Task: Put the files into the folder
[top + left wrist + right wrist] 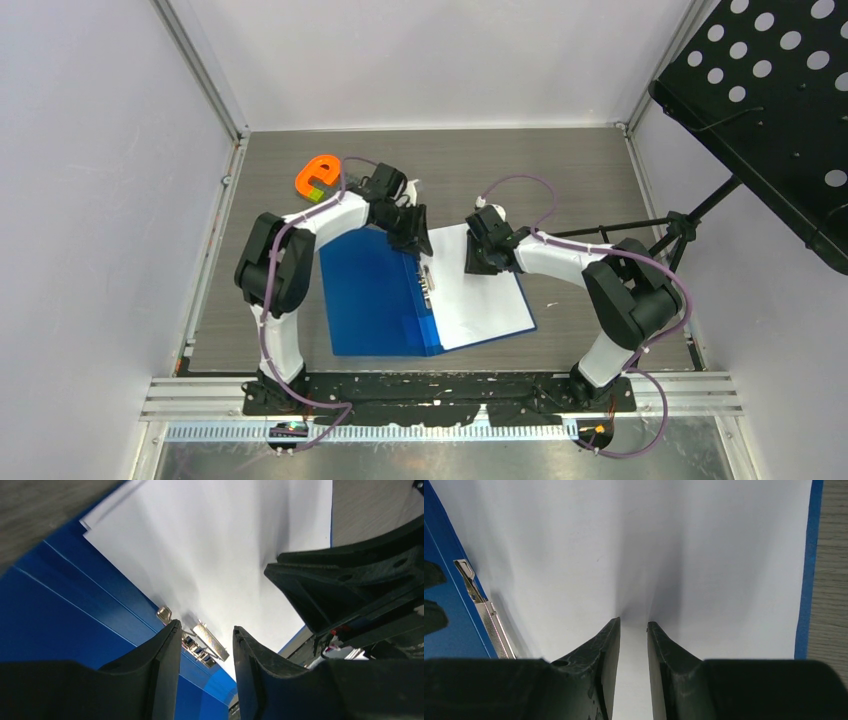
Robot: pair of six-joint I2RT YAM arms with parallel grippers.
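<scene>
The blue folder (370,295) lies open on the table. The white files (480,295) lie on its right half, beside the metal clip (428,285) on the spine. My left gripper (418,240) hovers over the spine's far end. In the left wrist view it (206,628) is open and empty, with the clip (210,641) showing below between its jaws, beside the files (215,555) and the folder's cover (60,605). My right gripper (475,255) is over the middle of the files' far half. In the right wrist view it (634,624) is slightly open, tips down at the files (649,545).
An orange tool (318,177) lies on the table behind the left arm. A black perforated music stand (770,90) on a tripod overhangs the right side. Grey walls close in the table on the left, right and far sides.
</scene>
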